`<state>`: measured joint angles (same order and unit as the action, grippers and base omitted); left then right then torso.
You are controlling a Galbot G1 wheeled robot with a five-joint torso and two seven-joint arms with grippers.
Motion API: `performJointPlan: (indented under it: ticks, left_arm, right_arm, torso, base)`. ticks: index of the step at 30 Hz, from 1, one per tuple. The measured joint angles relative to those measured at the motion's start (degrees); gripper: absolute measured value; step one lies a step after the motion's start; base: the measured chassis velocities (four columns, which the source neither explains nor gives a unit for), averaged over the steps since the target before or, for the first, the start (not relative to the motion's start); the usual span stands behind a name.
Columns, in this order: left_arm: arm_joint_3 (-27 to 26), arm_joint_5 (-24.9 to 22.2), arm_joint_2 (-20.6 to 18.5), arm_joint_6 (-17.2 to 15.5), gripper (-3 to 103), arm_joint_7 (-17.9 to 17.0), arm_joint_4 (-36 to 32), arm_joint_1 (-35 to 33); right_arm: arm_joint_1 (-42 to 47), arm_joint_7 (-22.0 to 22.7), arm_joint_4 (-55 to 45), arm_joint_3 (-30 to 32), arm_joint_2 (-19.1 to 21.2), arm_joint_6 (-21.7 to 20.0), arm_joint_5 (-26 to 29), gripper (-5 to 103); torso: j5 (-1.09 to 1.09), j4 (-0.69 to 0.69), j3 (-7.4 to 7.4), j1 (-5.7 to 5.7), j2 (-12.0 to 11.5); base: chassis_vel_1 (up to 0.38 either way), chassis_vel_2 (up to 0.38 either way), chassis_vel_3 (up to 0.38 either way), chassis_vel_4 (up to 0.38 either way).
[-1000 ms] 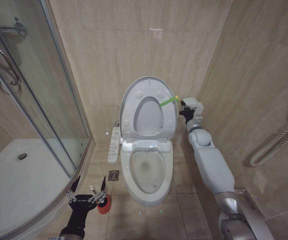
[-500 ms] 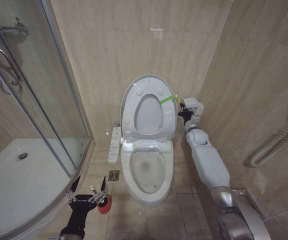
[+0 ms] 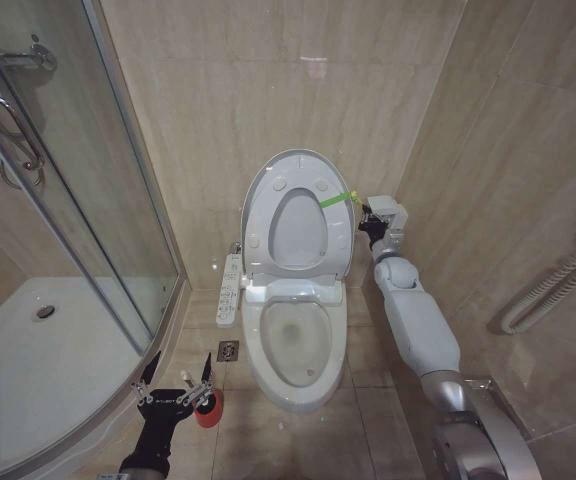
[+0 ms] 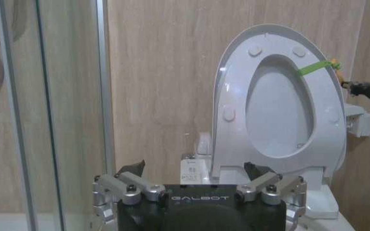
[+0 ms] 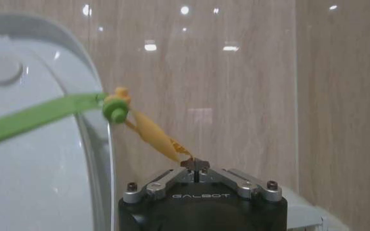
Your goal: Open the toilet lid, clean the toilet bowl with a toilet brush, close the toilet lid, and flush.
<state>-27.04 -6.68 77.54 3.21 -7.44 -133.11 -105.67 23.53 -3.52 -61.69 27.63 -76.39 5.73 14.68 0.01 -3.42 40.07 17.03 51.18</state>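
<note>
Toilet lid [image 3: 298,215] upright, right tool [image 5: 196,169] pinching its 1 yellow tag [image 5: 151,134]; left tool [image 3: 176,385] spread.

Beige marble-look wall tiles [image 3: 268,80], glossy with ceiling-light reflections. Matching tiled floor [image 3: 368,410]. Glass shower door [image 3: 58,200], white shower tray [image 3: 38,360], floor drain [image 3: 228,349].

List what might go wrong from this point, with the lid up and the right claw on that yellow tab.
1. The right claw is shut on the yellow tab tied to the toilet lid. A stray pull could tip the upright lid back down.
2. The green band and tab look thin; tension might tear or slip them.
3. The left claw, open, hovers by the red cup holder; a clumsy descent could knock it over.
</note>
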Motion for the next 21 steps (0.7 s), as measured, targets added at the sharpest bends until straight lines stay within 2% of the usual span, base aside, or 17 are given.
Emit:
performJointPlan:
  ticks: [8,19,20,21]
  left_arm:
    - [0.0,0.0,0.0,0.0,100,0.0,0.0,0.0]
    - [0.0,0.0,0.0,0.0,100,0.0,0.0,0.0]
    - [0.0,0.0,0.0,0.0,100,0.0,0.0,0.0]
    - [0.0,0.0,0.0,0.0,100,0.0,0.0,0.0]
  right_arm:
    - [3.45,-0.06,-5.74,-0.02,1.83,0.17,3.01,0]
    - [8.4,-3.87,-13.06,1.25,3.44,-0.15,7.31,-3]
    - [9.15,-4.05,-14.41,1.34,3.59,-0.21,7.97,22]
    - [9.52,-4.1,-15.07,1.39,3.66,-0.26,8.21,22]
  torso:
    - [0.0,0.02,0.0,0.0,0.0]
    - [-0.01,0.01,0.0,0.0,0.0]
    - [-0.01,0.01,-0.01,0.0,0.0]
    - [-0.01,0.01,-0.01,0.0,0.0]
  base:
    - [0.0,0.0,0.0,0.0]
    - [0.0,0.0,0.0,0.0]
    - [0.0,0.0,0.0,0.0]
    - [0.0,0.0,0.0,0.0]
